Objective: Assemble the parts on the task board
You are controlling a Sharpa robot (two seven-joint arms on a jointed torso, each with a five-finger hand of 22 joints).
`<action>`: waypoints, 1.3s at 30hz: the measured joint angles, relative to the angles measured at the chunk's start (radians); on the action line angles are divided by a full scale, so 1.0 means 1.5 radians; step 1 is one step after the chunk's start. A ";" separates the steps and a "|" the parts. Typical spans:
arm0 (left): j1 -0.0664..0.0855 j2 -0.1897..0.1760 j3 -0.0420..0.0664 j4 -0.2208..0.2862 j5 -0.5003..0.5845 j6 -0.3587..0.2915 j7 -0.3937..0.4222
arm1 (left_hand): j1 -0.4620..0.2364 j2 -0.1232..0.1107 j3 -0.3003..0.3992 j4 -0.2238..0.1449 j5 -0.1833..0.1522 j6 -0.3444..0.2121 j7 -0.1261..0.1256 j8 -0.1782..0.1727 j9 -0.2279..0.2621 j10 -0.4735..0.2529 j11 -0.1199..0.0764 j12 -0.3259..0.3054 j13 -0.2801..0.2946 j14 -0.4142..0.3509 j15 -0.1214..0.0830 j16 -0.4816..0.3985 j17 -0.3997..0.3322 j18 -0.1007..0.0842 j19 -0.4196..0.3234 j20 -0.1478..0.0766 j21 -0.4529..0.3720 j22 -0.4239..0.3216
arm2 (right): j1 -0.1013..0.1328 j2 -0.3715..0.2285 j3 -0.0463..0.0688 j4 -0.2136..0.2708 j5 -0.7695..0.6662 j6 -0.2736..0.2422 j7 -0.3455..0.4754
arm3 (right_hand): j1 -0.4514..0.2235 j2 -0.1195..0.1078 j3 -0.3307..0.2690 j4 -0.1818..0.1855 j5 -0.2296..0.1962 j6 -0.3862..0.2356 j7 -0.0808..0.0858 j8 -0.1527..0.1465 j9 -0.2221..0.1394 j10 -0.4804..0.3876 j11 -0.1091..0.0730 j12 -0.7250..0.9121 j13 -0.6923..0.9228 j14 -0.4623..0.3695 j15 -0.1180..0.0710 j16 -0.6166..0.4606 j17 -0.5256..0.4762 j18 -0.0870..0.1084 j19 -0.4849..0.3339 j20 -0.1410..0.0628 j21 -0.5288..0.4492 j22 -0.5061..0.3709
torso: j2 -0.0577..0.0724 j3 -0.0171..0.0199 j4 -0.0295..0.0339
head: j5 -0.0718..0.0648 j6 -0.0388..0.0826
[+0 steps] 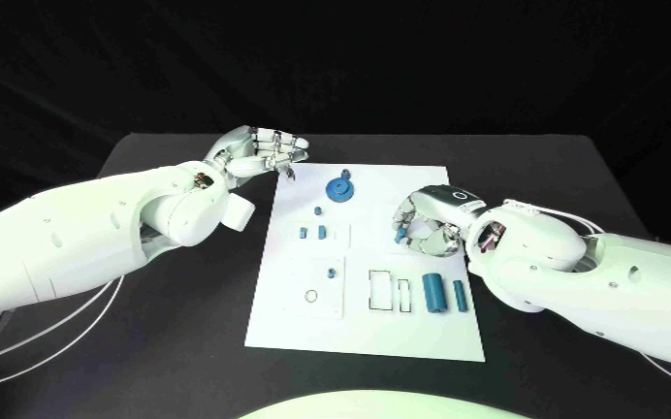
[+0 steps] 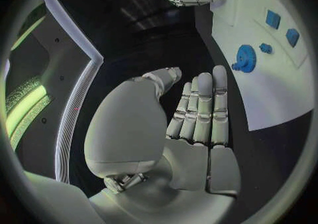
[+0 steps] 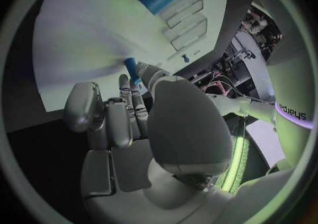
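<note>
We see the board (image 1: pixel 367 256) lying in the middle of the tabletop (image 1: pixel 168 341), with blue parts spread over it. A gear (image 1: pixel 340 188) sits near the board's far edge, and just on the near side of it is a small round piece (image 1: pixel 319 211). Closer in from the gear lie two small blocks (image 1: pixel 313 233), and further toward the near edge a tiny piece (image 1: pixel 330 272) beside a ring outline. Two cylinders (image 1: pixel 446 293) lie side by side at the board's right side, next to rectangular slots (image 1: pixel 389 290).

Our right hand (image 1: pixel 430 222) hangs over the board's right edge, between the gear and the cylinders, its fingers (image 3: pixel 135 92) pinched on a small blue peg (image 3: pixel 132 70); the right wrist view shows the peg's tip standing out above the fingertips, well above the white surface.

Our left hand (image 1: pixel 260 154) sits beyond the board's far left corner, left of the gear, over the bare tabletop. Its fingers (image 2: pixel 202 107) lie straight and side by side, spread on nothing.
</note>
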 measured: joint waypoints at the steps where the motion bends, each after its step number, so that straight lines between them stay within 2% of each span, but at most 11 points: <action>1: 0.000 0.000 0.000 0.000 0.000 0.000 0.000 | 0.000 0.000 0.000 0.000 0.000 0.000 0.000 0.000 0.000 0.000 0.000 0.000 0.000 0.000 0.000 0.000 0.000 0.000 0.000 0.000 0.000 0.000 | 0.000 0.001 0.000 0.000 0.000 0.000 0.000 | 0.000 0.000 0.004 0.001 0.000 0.001 0.000 0.000 0.000 0.004 0.000 0.002 0.000 0.000 0.000 0.001 0.001 0.000 0.000 0.000 0.000 0.000 | 0.000 -0.0001 -0.0001 | -0.001 0.000; 6: 0.000 0.000 0.000 0.000 0.000 0.002 -0.001 | 0.005 0.005 0.000 0.000 0.000 0.000 0.000 0.000 0.000 0.000 0.000 0.003 0.000 0.000 0.000 0.000 -0.001 0.000 0.000 0.000 -0.003 0.000 | -0.002 0.005 0.000 -0.003 -0.001 0.000 0.000 | -0.004 -0.004 0.015 0.006 0.000 0.006 -0.001 0.000 0.000 0.016 -0.003 0.002 0.000 0.001 -0.004 0.002 0.004 -0.001 0.002 -0.002 0.007 0.000 | 0.000 0.0000 -0.0003 | -0.002 0.002; 8: 0.000 0.000 0.000 0.000 0.000 0.003 -0.002 | 0.005 0.005 0.000 0.000 0.000 0.000 0.000 0.000 0.000 0.000 0.000 0.003 0.000 0.000 0.000 0.000 -0.001 0.000 0.000 0.000 -0.003 0.000 | -0.003 0.007 0.000 -0.004 -0.001 0.000 0.000 | -0.004 -0.004 0.023 0.009 0.000 0.009 -0.003 0.003 0.000 0.028 -0.004 0.005 0.000 0.000 -0.005 0.004 0.006 -0.010 0.004 -0.004 0.014 0.000 | 0.000 0.0000 -0.0002 | -0.003 0.002; 15: 0.000 0.000 0.000 0.000 0.000 0.004 -0.002 | 0.005 0.005 0.000 0.000 0.000 0.000 0.000 0.000 0.000 0.000 0.000 0.003 0.000 0.000 0.000 0.000 -0.001 0.000 0.000 0.000 -0.003 0.000 | -0.004 0.011 0.000 -0.007 -0.003 -0.003 -0.003 | -0.004 -0.004 0.052 0.005 -0.002 0.026 -0.010 0.010 0.007 0.066 -0.012 0.011 0.002 0.000 -0.015 0.011 0.017 -0.010 0.011 -0.012 0.039 0.000 | 0.000 0.0001 -0.0001 | -0.004 0.002; 18: 0.000 0.000 0.000 0.000 0.000 0.005 -0.002 | 0.005 0.005 0.000 0.000 0.000 0.000 0.000 0.000 0.000 0.000 0.000 0.003 0.000 0.000 0.000 0.000 -0.001 0.000 0.000 0.000 -0.003 0.000 | -0.006 0.012 0.000 -0.008 -0.003 -0.009 -0.004 | 0.000 0.000 0.065 -0.001 -0.012 0.043 -0.015 0.021 0.013 0.075 -0.004 0.015 0.008 0.001 -0.025 0.014 0.023 -0.010 0.014 -0.014 0.060 0.000 | 0.000 0.0001 -0.0001 | -0.005 0.001; 20: 0.000 0.001 0.000 0.000 0.000 0.005 -0.002 | 0.005 0.005 0.000 0.000 0.000 0.000 0.000 0.000 0.000 0.000 0.000 0.003 0.000 0.000 0.000 0.000 -0.001 0.000 0.000 0.000 -0.003 0.000 | -0.006 0.012 0.000 -0.008 -0.003 -0.014 -0.005 | 0.004 0.004 0.075 -0.004 -0.013 0.051 -0.019 0.029 0.018 0.078 0.000 0.015 0.011 0.001 -0.025 0.017 0.027 -0.010 0.016 -0.016 0.069 0.000 | 0.000 0.0001 0.0001 | -0.006 0.001; 21: 0.000 0.001 0.000 0.000 0.000 0.005 -0.003 | 0.005 0.005 0.000 0.000 0.000 0.000 0.000 0.000 0.000 0.000 0.000 0.003 0.000 0.000 0.000 0.000 -0.001 0.000 0.000 0.000 -0.003 0.000 | -0.006 0.012 0.000 -0.008 -0.002 -0.017 -0.006 | 0.004 0.005 0.078 -0.006 -0.013 0.055 -0.020 0.032 0.021 0.081 0.002 0.015 0.012 -0.001 -0.028 0.017 0.027 -0.012 0.016 -0.016 0.072 0.000 | 0.000 0.0001 0.0001 | -0.006 0.001; 22: 0.000 0.001 0.000 0.000 0.000 0.005 -0.003 | 0.005 0.005 0.000 0.000 0.000 0.000 0.000 0.000 0.000 0.000 0.000 0.003 0.000 0.000 0.000 0.000 -0.001 0.000 0.000 0.000 -0.003 0.000 | -0.007 0.012 0.000 -0.008 -0.001 -0.022 -0.006 | 0.004 0.005 0.082 -0.010 -0.007 0.057 -0.022 0.037 0.026 0.083 0.004 0.015 0.012 0.001 -0.032 0.017 0.027 -0.021 0.016 -0.016 0.076 0.000 | 0.000 0.0001 0.0001 | -0.006 0.001; 24: 0.000 0.001 0.000 -0.001 0.000 0.006 -0.003 | 0.005 0.005 0.000 0.000 0.000 0.000 0.000 0.000 0.000 0.000 0.000 0.003 0.000 0.000 0.000 0.000 -0.001 0.000 0.000 0.000 -0.003 0.000 | -0.007 0.011 -0.001 -0.008 0.001 -0.028 -0.007 | 0.004 0.006 0.088 -0.015 -0.001 0.058 -0.023 0.042 0.034 0.083 0.004 0.015 0.012 0.001 -0.032 0.017 0.027 -0.021 0.016 -0.021 0.078 0.000 | -0.001 0.0001 0.0001 | -0.007 0.001; 33: 0.000 0.002 0.000 -0.003 0.000 0.006 -0.003 | 0.005 0.005 0.000 0.000 0.000 0.000 0.000 0.000 0.000 0.000 0.000 0.003 0.000 0.000 0.000 0.000 -0.001 0.000 0.000 0.000 -0.003 0.000 | -0.003 -0.005 0.000 0.014 0.020 -0.057 -0.009 | 0.003 0.009 0.103 -0.026 0.004 0.059 -0.025 0.052 0.054 0.088 0.009 0.014 0.012 0.001 -0.032 0.017 0.032 -0.021 0.016 -0.021 0.090 0.000 | -0.001 0.0001 -0.0001 | -0.006 0.002; 39: 0.000 0.006 0.000 -0.005 0.000 0.006 -0.003 | 0.005 0.005 0.000 0.000 0.000 0.000 0.000 0.000 0.000 0.000 0.000 0.003 0.000 0.000 0.000 0.000 -0.001 0.000 0.000 0.000 -0.003 0.000 | 0.007 -0.021 0.008 0.054 0.036 -0.075 -0.007 | 0.003 0.009 0.103 -0.027 0.004 0.058 -0.023 0.057 0.062 0.090 0.011 0.013 0.013 0.001 -0.032 0.020 0.036 -0.021 0.016 -0.021 0.100 0.000 | -0.002 0.0001 -0.0006 | -0.007 0.003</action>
